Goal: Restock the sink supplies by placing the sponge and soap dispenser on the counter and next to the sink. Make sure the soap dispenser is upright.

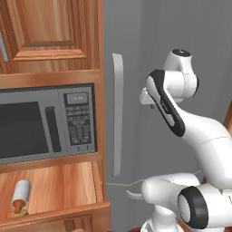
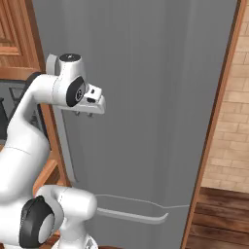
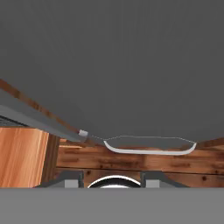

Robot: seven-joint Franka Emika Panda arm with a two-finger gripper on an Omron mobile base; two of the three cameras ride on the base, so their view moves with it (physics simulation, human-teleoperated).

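The soap dispenser [image 1: 21, 192] is a small white bottle lying on its side in an open wooden drawer [image 1: 68, 213] under the microwave, with its orange-brown nozzle pointing toward the drawer front. A small yellow-green patch [image 1: 21, 212] shows by the nozzle; I cannot tell whether it is the sponge. My gripper [image 2: 83, 115] hangs high in front of the grey fridge door, well up and to the right of the drawer. In the hand view the gripper [image 3: 113, 180] has its fingertips [image 3: 72, 179] apart with nothing between them. The sink and the counter are out of view.
A microwave [image 1: 45, 122] sits in the wooden cabinet at left. The grey fridge [image 2: 146, 97] with a vertical handle [image 1: 117, 113] stands straight ahead, and a curved lower handle [image 2: 131, 214] is near the floor. A tan brick wall [image 2: 233, 121] is at right.
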